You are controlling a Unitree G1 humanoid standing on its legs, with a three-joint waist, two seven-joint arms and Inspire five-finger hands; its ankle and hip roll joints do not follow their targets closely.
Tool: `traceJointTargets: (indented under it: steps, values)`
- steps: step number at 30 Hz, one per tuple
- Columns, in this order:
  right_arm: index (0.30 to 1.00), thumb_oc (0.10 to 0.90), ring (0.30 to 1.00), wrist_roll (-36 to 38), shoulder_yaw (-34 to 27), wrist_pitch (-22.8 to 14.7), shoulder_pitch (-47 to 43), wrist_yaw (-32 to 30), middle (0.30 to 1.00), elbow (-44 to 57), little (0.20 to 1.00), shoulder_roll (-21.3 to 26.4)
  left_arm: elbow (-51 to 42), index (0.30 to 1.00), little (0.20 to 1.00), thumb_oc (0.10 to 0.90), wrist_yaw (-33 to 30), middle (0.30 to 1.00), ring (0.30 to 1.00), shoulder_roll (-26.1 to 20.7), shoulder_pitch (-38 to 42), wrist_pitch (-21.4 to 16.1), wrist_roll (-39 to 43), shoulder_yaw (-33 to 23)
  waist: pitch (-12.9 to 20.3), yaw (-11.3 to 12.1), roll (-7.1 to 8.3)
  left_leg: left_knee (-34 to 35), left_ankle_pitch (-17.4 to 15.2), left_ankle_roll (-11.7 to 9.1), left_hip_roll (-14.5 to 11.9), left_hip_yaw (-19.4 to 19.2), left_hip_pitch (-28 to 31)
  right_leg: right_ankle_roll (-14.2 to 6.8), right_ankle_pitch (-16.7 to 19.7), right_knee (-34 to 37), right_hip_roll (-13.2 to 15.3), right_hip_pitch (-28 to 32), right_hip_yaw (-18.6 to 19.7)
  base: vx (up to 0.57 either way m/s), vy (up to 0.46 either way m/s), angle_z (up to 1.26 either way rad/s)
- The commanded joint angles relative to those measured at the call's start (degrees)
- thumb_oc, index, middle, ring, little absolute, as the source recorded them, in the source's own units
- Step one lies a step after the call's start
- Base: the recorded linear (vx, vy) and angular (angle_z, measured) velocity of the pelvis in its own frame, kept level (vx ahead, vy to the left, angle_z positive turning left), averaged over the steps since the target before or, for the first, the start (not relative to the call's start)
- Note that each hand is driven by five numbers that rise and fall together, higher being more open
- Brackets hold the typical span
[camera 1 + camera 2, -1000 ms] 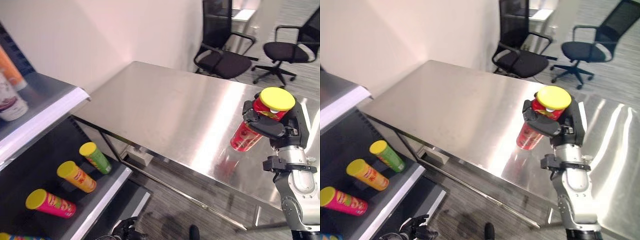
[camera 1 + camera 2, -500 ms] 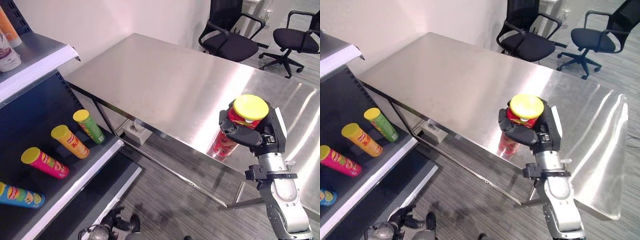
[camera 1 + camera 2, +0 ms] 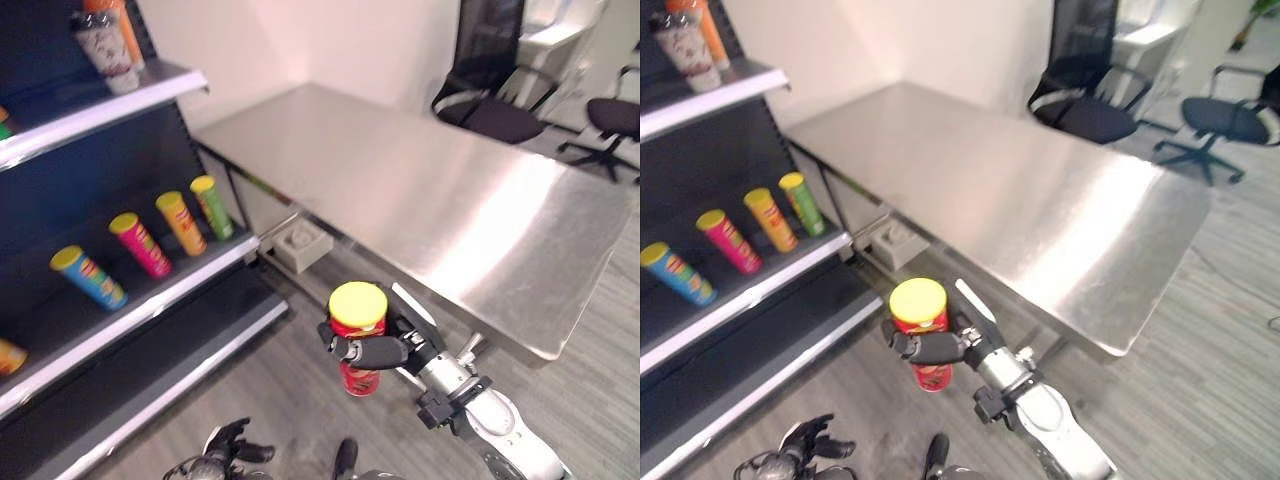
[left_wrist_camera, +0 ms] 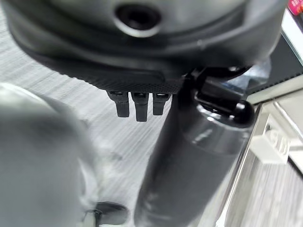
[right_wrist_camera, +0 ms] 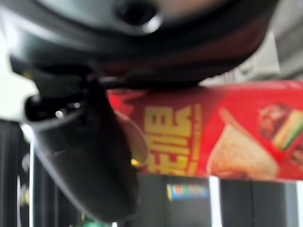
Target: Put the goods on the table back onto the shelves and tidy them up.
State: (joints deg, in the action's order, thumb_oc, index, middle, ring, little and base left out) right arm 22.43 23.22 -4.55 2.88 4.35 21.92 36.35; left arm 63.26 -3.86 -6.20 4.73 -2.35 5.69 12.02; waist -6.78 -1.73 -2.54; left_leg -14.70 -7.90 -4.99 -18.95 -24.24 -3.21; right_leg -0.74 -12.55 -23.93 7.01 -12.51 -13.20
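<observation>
- Red cylindrical snack can with a yellow lid: we hold it upright in our right hand, fingers wrapped round it, above the grey floor, between the steel bench and the dark shelves.
- Our left hand: it is open and empty.

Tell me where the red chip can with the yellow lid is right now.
The red chip can is upright in the right hand, over the floor between the steel table and the shelves.
</observation>
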Motion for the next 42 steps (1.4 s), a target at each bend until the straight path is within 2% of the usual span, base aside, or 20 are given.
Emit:
traceJointTargets:
  steps: [1,7,10,11,12,13,18,21,22,23,24,25,26,27,29,31,34,36,40,42]
  values:
    - [0.300,0.400,0.300,-3.0,-7.4,-5.6,-3.7,-1.5,0.300,3.5,0.300,-6.3,-1.7,0.900,0.900,0.800,-0.5,0.900,0.900,-6.0,-4.3,-1.9,-2.5,-3.3,1.9,2.8,2.35,9.6,13.9,-4.0,-1.9,0.4,6.3,-4.3,9.2,26.2,1.2,15.3,-3.9,-0.04,0.323,2.14]
    - [0.300,0.400,0.300,-7.3,-10.2,-6.0,-1.9,-4.0,0.300,0.5,0.300,-4.5,-2.1,0.900,0.900,0.800,0.3,0.900,0.900,-6.3,-7.6,-2.0,-3.0,-4.5,1.3,3.9,0.35,14.4,19.3,-7.1,-7.5,0.3,3.3,-7.0,10.0,26.9,6.7,15.4,-7.7,0.00,0.332,0.96]
    - [0.300,0.400,0.300,-10.3,-12.7,-5.4,0.7,-4.6,0.300,-0.1,0.300,-5.1,-2.0,0.900,0.900,0.800,0.6,0.900,0.900,-6.7,-9.0,-2.1,-3.3,-5.3,1.7,4.4,-0.35,14.2,18.3,-7.7,-7.5,2.1,1.1,-8.4,10.9,27.2,9.2,16.0,-8.4,0.10,0.406,0.71]
    - [0.300,0.400,0.300,-11.5,-13.3,-5.2,1.2,-5.0,0.300,-0.2,0.300,-5.2,-1.6,0.900,0.900,0.800,0.8,0.900,0.900,-6.7,-9.2,-2.1,-3.5,-5.4,1.9,4.5,-0.31,13.9,16.6,-7.8,-6.8,2.2,0.5,-9.1,11.7,27.5,10.2,16.4,-8.7,0.22,0.784,0.89]
    - [0.300,0.400,0.300,-12.8,-15.5,-4.7,2.4,-5.8,0.300,-0.9,0.300,-6.5,-1.3,0.900,0.900,0.800,1.0,0.900,0.900,-7.0,-7.6,-2.3,-5.3,-3.6,1.7,4.7,0.04,12.4,12.7,-6.6,-2.2,3.2,-2.2,-11.2,16.4,26.7,15.9,16.8,-9.7,0.20,0.696,0.73]
    - [0.300,0.400,0.300,-12.8,-15.6,-4.6,2.4,-5.8,0.300,-0.9,0.300,-6.6,-1.2,0.900,0.900,0.800,0.9,0.900,0.900,-7.1,-7.4,-2.4,-5.3,-3.5,1.9,4.6,0.40,12.1,12.4,-6.3,-1.7,3.3,-2.6,-11.5,16.6,26.8,16.4,16.8,-9.8,0.18,0.696,0.71]
    - [0.300,0.400,0.300,-13.8,-13.9,-3.9,-0.1,-5.9,0.300,-3.5,0.300,-9.3,-5.3,0.900,0.900,0.800,1.4,0.900,0.900,-9.3,-4.1,-3.3,-5.8,0.2,0.5,3.7,1.49,16.8,9.7,-0.9,7.5,1.4,-1.2,-13.2,28.8,19.3,23.9,11.8,-11.1,0.08,0.424,0.30]
    - [0.300,0.400,0.300,-13.0,-13.5,-4.0,-0.8,-6.1,0.300,-4.2,0.300,-10.0,-6.3,0.900,0.900,0.800,1.8,0.900,0.900,-9.7,-4.4,-3.1,-4.6,0.7,-0.2,2.7,1.20,19.2,9.1,1.1,9.9,0.9,0.7,-11.8,24.9,14.9,19.8,9.3,-8.5,0.11,0.385,-0.27]
    - [0.300,0.400,0.300,-11.7,-13.5,-4.1,-0.3,-5.6,0.300,-4.5,0.300,-10.5,-6.1,0.900,0.900,0.800,2.4,0.900,0.900,-9.2,-4.6,-2.9,-4.6,1.8,-0.6,1.7,0.53,19.7,8.6,1.8,10.4,1.1,1.6,-9.1,16.9,13.4,12.8,6.9,-3.3,0.13,0.291,-0.20]
    - [0.300,0.400,0.300,-11.6,-13.5,-4.2,-0.2,-5.6,0.300,-4.5,0.300,-10.4,-6.1,0.900,0.900,0.800,2.4,0.900,0.900,-9.2,-4.6,-2.9,-4.6,1.9,-0.5,1.9,0.42,19.7,8.6,1.6,10.1,1.0,1.7,-8.8,16.3,12.8,12.6,6.6,-3.1,0.19,0.274,-0.10]
    - [0.300,0.400,0.300,-10.2,-13.4,-4.4,0.4,-5.3,0.300,-5.5,0.300,-10.1,-5.4,0.900,0.900,0.800,3.1,0.900,0.900,-8.7,-5.0,-2.9,-5.2,3.2,-0.9,0.7,0.25,19.7,7.8,2.1,10.9,1.5,2.7,-6.7,10.2,12.6,4.5,4.7,1.5,0.14,0.108,0.19]
    - [0.300,0.400,0.300,-9.8,-13.6,-4.4,0.7,-5.4,0.300,-6.4,0.300,-9.8,-5.2,0.900,0.900,0.800,3.3,0.900,0.900,-8.3,-5.2,-2.8,-5.6,3.8,-1.2,0.0,0.54,19.7,7.3,2.2,11.6,2.0,3.2,-6.8,9.1,13.0,0.4,3.5,4.2,0.06,0.102,0.25]
    - [0.300,0.400,0.300,-9.8,-13.6,-4.4,0.6,-5.4,0.300,-6.5,0.300,-9.8,-5.2,0.900,0.900,0.800,3.3,0.900,0.900,-8.3,-5.2,-2.9,-5.7,3.8,-1.4,0.1,0.53,19.7,8.5,2.5,11.3,1.0,2.6,-6.2,10.1,13.1,0.3,3.0,3.7,0.04,0.011,0.62]
    - [0.300,0.400,0.300,-10.1,-13.9,-4.7,0.8,-5.8,0.300,-7.7,0.300,-9.2,-4.6,0.900,0.900,0.800,4.2,0.900,0.900,-7.4,-5.2,-3.1,-6.4,4.5,-1.8,-0.6,1.05,19.7,7.2,2.8,12.9,2.1,3.5,-6.1,10.5,14.8,-4.3,1.7,6.8,0.06,-0.013,0.57]
    - [0.300,0.400,0.300,-10.6,-14.3,-4.2,2.5,-6.5,0.300,-9.2,0.300,-9.3,-4.2,0.900,0.900,0.800,4.4,0.900,0.900,-6.0,-4.7,-3.5,-7.6,5.5,-1.8,-0.5,2.13,19.2,5.6,3.4,15.1,4.1,5.1,-4.2,9.9,17.0,-4.8,4.4,9.0,0.21,-0.122,0.64]
    - [0.300,0.400,0.300,-10.6,-14.6,-3.7,2.9,-6.8,0.300,-10.5,0.300,-8.8,-5.8,0.900,0.900,0.800,3.8,0.900,0.900,-6.6,-4.4,-3.5,-6.6,4.5,-2.2,-0.3,2.77,11.7,3.2,2.5,14.6,4.2,3.5,-3.6,10.2,19.1,-5.8,6.6,9.5,0.16,-0.227,1.04]
    - [0.300,0.400,0.300,-13.5,-16.3,-2.0,3.7,-9.0,0.300,-11.5,0.300,-8.1,-12.2,0.900,0.900,0.800,3.1,0.900,0.900,-7.0,-4.7,-3.2,-1.1,3.7,-3.5,0.7,3.97,-5.8,3.7,0.3,11.2,4.6,-3.8,-1.7,9.3,21.1,-4.4,10.3,7.3,0.12,-0.145,0.27]
    - [0.300,0.400,0.300,-16.5,-17.3,-1.8,3.6,-11.1,0.300,-11.0,0.300,-8.2,-15.6,0.900,0.900,0.800,3.1,0.900,0.900,-7.9,-6.0,-3.3,0.1,3.3,-4.0,1.6,3.97,-8.5,5.8,0.0,8.9,5.4,-6.7,-1.2,8.3,21.7,-3.9,12.1,6.6,0.14,-0.049,0.56]
    - [0.300,0.400,0.300,-20.5,-16.7,-1.0,2.9,-11.3,0.300,-10.4,0.300,-8.3,-14.5,0.900,0.900,0.800,3.0,0.900,0.900,-7.6,-6.3,-2.5,-1.5,3.6,-2.9,2.3,4.49,-1.7,6.8,0.7,7.5,6.3,-7.7,-1.9,7.0,22.3,-2.3,13.2,6.4,0.21,0.066,-0.09]
    - [0.300,0.400,0.300,-22.3,-16.3,-0.9,2.6,-11.5,0.300,-9.4,0.300,-7.8,-13.7,0.900,0.900,0.800,2.4,0.900,0.900,-7.5,-6.1,-2.5,-3.2,4.0,-2.0,3.1,3.17,11.0,14.5,-0.7,5.7,10.1,-7.7,-2.1,5.1,21.8,-2.4,13.8,7.0,0.34,0.196,-0.32]
